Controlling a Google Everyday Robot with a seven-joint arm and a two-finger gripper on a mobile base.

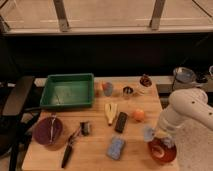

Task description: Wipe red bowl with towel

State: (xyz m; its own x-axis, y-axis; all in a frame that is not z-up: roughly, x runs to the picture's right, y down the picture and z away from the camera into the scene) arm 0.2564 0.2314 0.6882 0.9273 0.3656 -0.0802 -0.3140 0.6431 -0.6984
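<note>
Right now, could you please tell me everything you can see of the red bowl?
The red bowl is round, shiny orange-red and upright at the near right corner of the wooden table, as the camera sees it. The gripper hangs just above its far rim, shut on the pale towel, which droops by the bowl's left edge; whether cloth touches bowl is unclear.

A light wooden table stands before a dark wall panel, beneath a window with grey metal mullions. A black chair adjoins its left edge. Pale speckled floor shows at right.
</note>
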